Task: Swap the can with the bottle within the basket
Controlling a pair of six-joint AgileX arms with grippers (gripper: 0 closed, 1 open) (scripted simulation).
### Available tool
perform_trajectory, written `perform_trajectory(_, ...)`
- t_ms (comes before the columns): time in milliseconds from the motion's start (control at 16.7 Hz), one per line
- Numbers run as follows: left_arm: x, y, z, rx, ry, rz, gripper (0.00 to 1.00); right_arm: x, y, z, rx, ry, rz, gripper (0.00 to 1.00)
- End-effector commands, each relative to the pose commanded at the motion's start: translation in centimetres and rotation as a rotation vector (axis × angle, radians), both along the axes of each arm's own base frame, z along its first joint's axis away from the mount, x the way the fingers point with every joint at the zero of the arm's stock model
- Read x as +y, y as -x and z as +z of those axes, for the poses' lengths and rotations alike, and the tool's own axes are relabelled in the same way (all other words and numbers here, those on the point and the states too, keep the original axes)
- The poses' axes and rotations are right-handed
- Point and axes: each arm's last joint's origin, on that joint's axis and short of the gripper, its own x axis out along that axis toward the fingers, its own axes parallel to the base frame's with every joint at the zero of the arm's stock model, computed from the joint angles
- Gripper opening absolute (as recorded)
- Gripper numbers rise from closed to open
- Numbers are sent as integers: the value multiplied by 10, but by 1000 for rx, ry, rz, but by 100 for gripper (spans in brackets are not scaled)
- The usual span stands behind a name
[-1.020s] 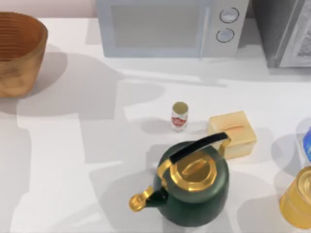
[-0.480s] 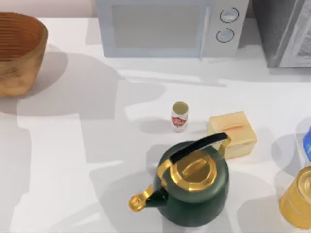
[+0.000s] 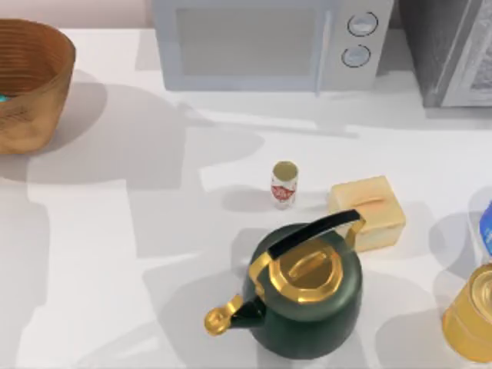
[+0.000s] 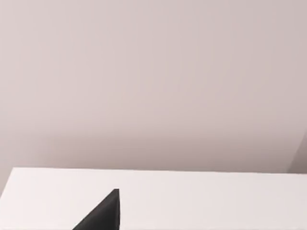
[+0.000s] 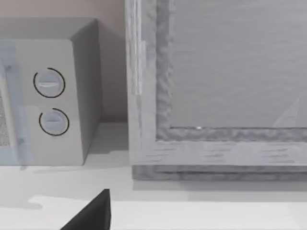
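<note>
Claw tips are all we see of either arm: a dark finger [image 4: 103, 215] in our left wrist view and another [image 5: 93, 214] in the right, so we cannot tell whether either claw is apart or together. On the table [image 3: 115, 254], the bottle [image 3: 284, 184] stands upright mid-table behind the green kettle [image 3: 307, 296]. At the far-left corner, the wicker basket [image 3: 34, 92] shows a sliver of the teal can [image 3: 3, 98] inside.

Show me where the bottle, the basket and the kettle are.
bottle [image 3: 284, 184], top view, on its labelled side.
basket [image 3: 31, 100], top view, on its outer wall.
kettle [image 3: 338, 304], top view, on its green body.
</note>
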Motion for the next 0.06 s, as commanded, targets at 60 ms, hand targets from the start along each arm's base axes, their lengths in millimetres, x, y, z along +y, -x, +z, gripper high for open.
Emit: perform_trajectory(60, 0, 0, 0, 0, 0, 0, 100, 0, 0, 0, 0, 0, 0, 100)
